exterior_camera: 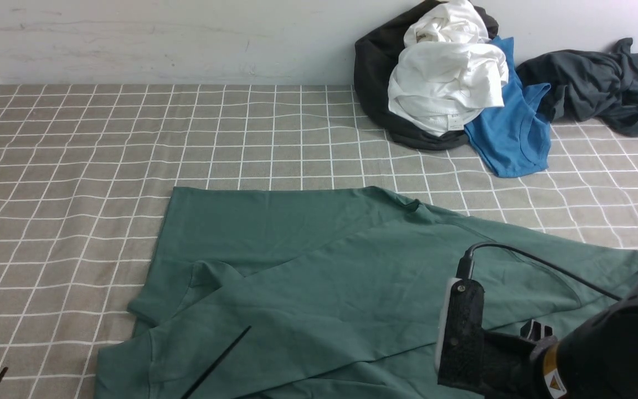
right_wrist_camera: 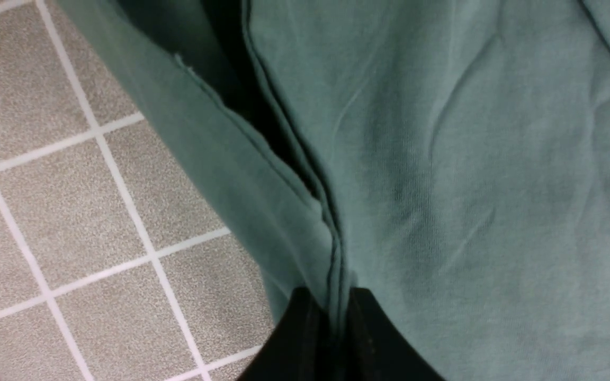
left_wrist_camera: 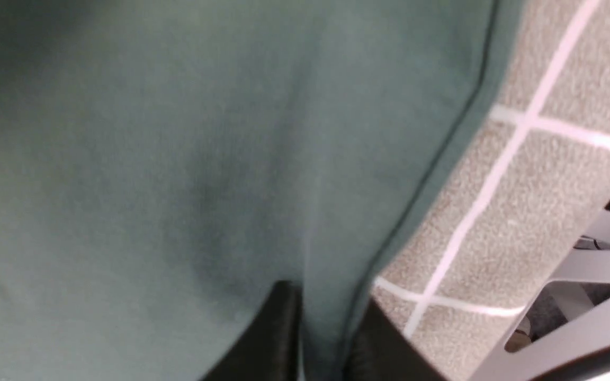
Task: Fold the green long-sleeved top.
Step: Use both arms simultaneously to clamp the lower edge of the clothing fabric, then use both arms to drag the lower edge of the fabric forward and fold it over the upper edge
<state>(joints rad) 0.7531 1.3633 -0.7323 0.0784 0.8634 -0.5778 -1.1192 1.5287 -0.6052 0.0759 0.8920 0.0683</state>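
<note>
Dark green cloth runs between the left gripper's fingertips (left_wrist_camera: 318,338), which are clamped on a fold of it near a stitched edge; the rest of the green long-sleeved top (exterior_camera: 319,310) spreads away from them over the grid-patterned cloth (exterior_camera: 64,221). The left fingers look blurred in their wrist view, yet the fold plainly passes between them, with bare grid cloth just beside it.

The top lies across the near middle of the surface and on toward the right, partly folded over itself, one layer crossing another at a slant. Its far left part has a straight outer edge, and creases bunch near the middle of its far edge.

On the right, the right gripper's fingertips (right_wrist_camera: 329,323) are closed on a gathered edge of the same top, several layers pinched together, while its wider panel spreads beside them.

Beyond the top, on the far right side, black fabric (exterior_camera: 371,72) sits under and around white fabric (exterior_camera: 446,83), then come a blue garment (exterior_camera: 513,133) and a crumpled dark grey garment (exterior_camera: 596,83).
</note>
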